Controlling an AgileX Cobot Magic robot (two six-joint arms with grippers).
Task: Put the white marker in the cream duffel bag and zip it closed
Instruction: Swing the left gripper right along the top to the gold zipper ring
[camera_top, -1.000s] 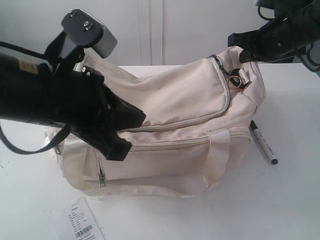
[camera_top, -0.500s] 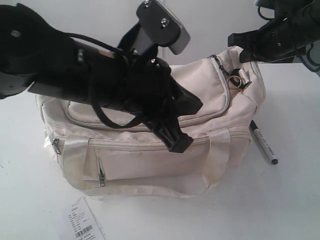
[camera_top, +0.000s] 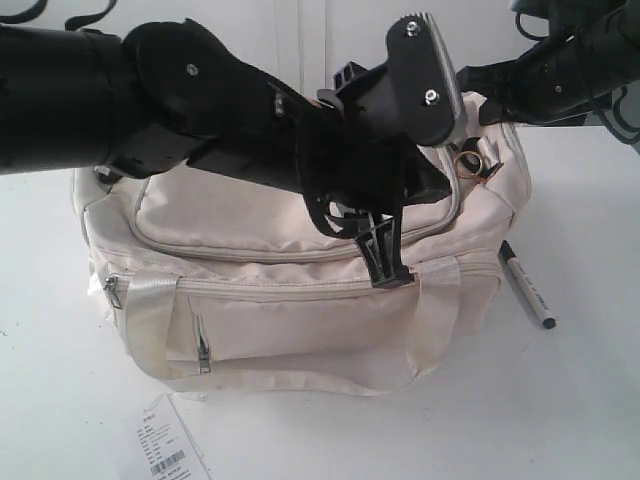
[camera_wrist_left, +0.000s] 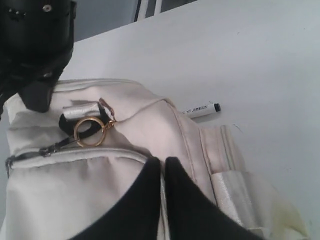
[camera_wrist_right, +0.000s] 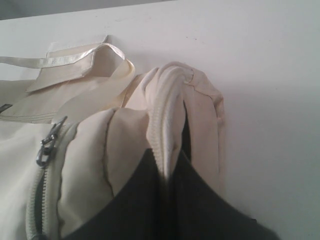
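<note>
Marker (camera_top: 527, 285) lies on bench (camera_top: 580, 400) by R end of bag (camera_top: 300, 300), pointing front-to-back, nearest R gripper (camera_wrist_right: 169, 172), which pinches bag cloth; L gripper (camera_wrist_left: 162, 167), pressed together, is over bag top.

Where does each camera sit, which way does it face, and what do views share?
Exterior: off the arms, raised, looking down on the cream duffel bag, pocket side; both arms show, left gripper over its flap.
Left wrist: above the bag, facing past its own shut fingers toward the gold ring and the white marker.
Right wrist: at the bag's end, along the right gripper pinching a fabric fold.
Shared: exterior and left wrist both show marker and ring.
</note>
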